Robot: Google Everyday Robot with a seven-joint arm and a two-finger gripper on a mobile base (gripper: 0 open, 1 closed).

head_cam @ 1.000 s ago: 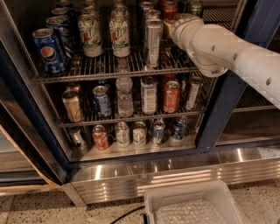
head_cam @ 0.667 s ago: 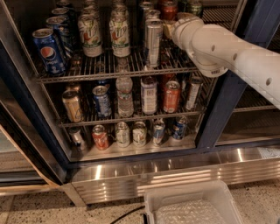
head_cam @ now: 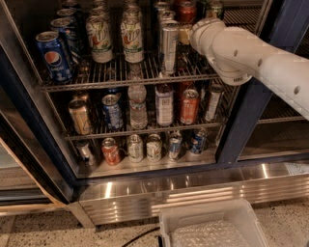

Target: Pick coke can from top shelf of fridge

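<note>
The coke can (head_cam: 186,10), red with a silver top, stands far back on the top shelf (head_cam: 111,77) of the fridge (head_cam: 241,130), right of centre and partly cut off by the frame's top edge. My white arm (head_cam: 251,53) reaches in from the right over this shelf. My gripper (head_cam: 189,33) sits at the arm's end, just below and in front of the coke can, mostly hidden by the wrist. A tall slim silver can (head_cam: 168,46) stands just left of it.
Pepsi cans (head_cam: 54,55) and two white-green cans (head_cam: 116,38) fill the top shelf's left side. An orange-red can (head_cam: 189,106) and a water bottle (head_cam: 138,107) stand on the middle rack, with several cans below. A white bin (head_cam: 212,226) sits on the floor before the steel base (head_cam: 193,188).
The arm's end has stayed in place, but the gripper has opened wider. The cans have not moved.
</note>
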